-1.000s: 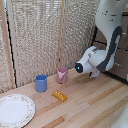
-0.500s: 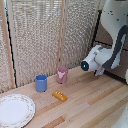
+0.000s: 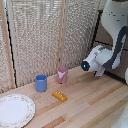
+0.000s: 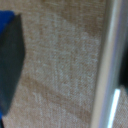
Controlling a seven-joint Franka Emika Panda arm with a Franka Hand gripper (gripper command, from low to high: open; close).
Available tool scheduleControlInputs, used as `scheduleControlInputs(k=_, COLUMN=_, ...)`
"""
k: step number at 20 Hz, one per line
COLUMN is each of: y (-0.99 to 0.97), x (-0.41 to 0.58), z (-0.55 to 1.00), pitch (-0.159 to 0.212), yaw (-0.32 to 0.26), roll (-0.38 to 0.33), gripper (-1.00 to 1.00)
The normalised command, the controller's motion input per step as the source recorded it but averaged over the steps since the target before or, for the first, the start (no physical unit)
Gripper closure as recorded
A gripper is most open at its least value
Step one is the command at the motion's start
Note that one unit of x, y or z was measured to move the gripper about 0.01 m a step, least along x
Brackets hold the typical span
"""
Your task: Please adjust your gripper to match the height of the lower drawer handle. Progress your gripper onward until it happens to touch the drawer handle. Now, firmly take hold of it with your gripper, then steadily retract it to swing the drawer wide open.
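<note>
Although the drawer handle is the goal, it is hard to find: the exterior view does not show it clearly, and the wrist view shows only a pale silver bar (image 4: pixel 107 60), blurred, in front of beige woven material, with a bit of dark surface beside it. This bar may be the handle, but it cannot be confirmed. The drawer itself is at the exterior view's right, where dark brown wood (image 3: pixel 103 36) appears beside the white arm; which front is the lower one cannot be told.

The gripper (image 3: pixel 88 65) hangs above the desk (image 3: pixel 95 105), near that wood. Only one of the fingers (image 4: pixel 10 62), dark blue, is visible in the wrist view, but the fingers are still well apart and closing.

The step in hand seems to be closing the fingers on the handle. To do it well, the arm should probably keep the fingers level with the bar, with it between them, and close firmly, pulling back only afterwards.

Further away, a pink cup (image 3: pixel 62 75), a blue cup (image 3: pixel 41 82), a small yellow object (image 3: pixel 60 95) and a plate (image 3: pixel 15 110) stand before the woven screen (image 3: pixel 40 40), well apart from the drawer.
</note>
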Motion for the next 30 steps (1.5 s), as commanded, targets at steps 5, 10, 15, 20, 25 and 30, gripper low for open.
scheduleControlInputs(k=5, y=-0.08, x=-0.013, z=-0.02, pitch=0.005, yaw=0.047, roll=0.080, gripper=1.00)
scheduleControlInputs(k=10, y=0.72, x=0.015, z=-0.14, pitch=0.012, yaw=0.004, roll=0.080, gripper=1.00)
scheduleControlInputs(k=15, y=0.93, x=0.009, z=-0.11, pitch=0.024, yaw=0.000, roll=0.098, gripper=1.00)
scheduleControlInputs(k=20, y=0.88, x=0.053, z=0.00, pitch=0.054, yaw=0.000, roll=0.148, gripper=1.00)
scheduleControlInputs(k=25, y=0.65, x=0.158, z=0.17, pitch=0.081, yaw=0.004, roll=0.143, gripper=-1.00)
scheduleControlInputs(k=30, y=-0.01, x=0.046, z=0.63, pitch=0.060, yaw=0.025, roll=0.054, gripper=-1.00)
